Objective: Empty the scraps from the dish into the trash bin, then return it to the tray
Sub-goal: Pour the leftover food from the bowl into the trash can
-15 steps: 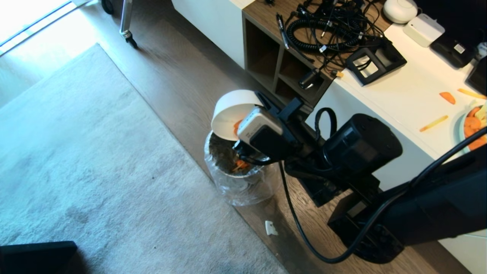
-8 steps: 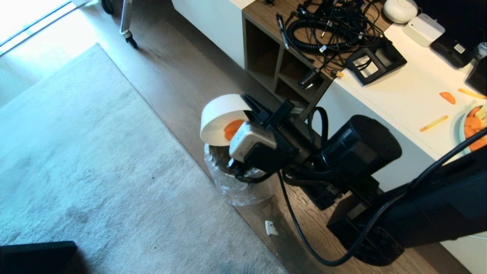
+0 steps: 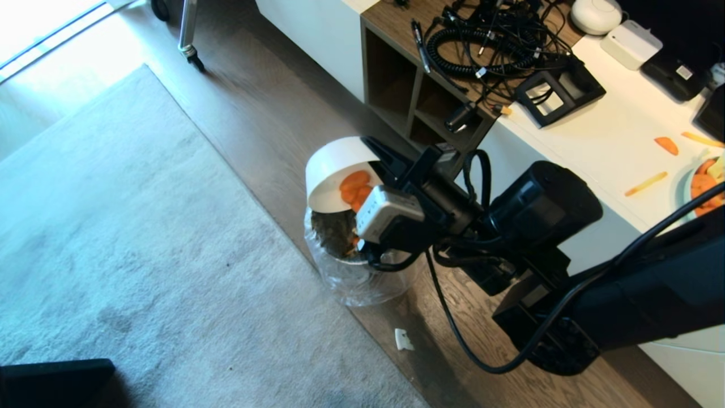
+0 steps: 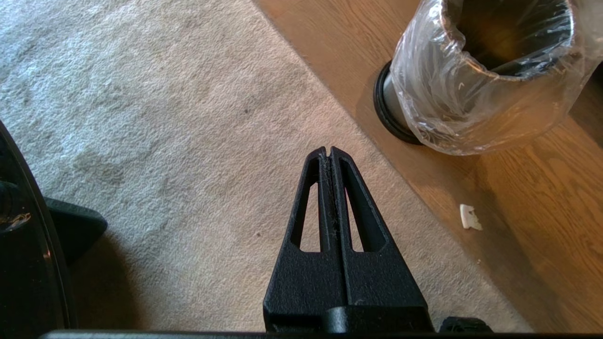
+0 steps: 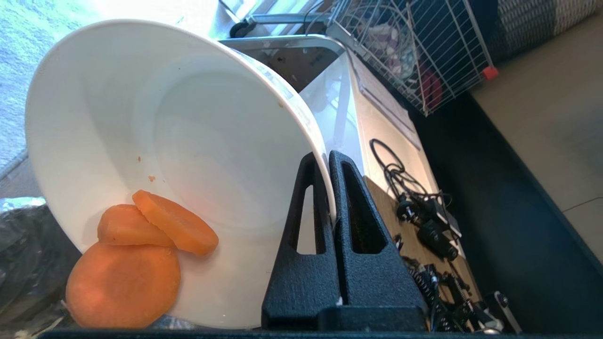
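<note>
The dish (image 3: 331, 167), a plain white bowl, hangs tipped on its side above the trash bin (image 3: 362, 275), a dark bin with a clear bag liner, standing on the wood floor. My right gripper (image 3: 378, 156) is shut on the dish's rim. In the right wrist view the right gripper (image 5: 328, 157) pinches the rim of the dish (image 5: 188, 132) between its fingers. Three orange scraps (image 5: 136, 254) lie piled at the lower rim. The scraps (image 3: 354, 188) also show in the head view. My left gripper (image 4: 328, 151) is shut and empty over the carpet, beside the trash bin (image 4: 471, 94). The tray is out of view.
A white counter (image 3: 595, 141) with a wooden shelf unit (image 3: 419, 96) stands just behind the bin, covered in cables. Loose carrot (image 3: 666, 145) and a fry stick (image 3: 645, 183) lie on it. A small white chip (image 3: 403, 339) lies on the floor. Grey carpet (image 3: 141, 238) spreads to the left.
My right wrist has rolled and the dish has shifted slightly left over the bin. The carrot slices now show gathered at its lower rim. The left arm has not moved.
</note>
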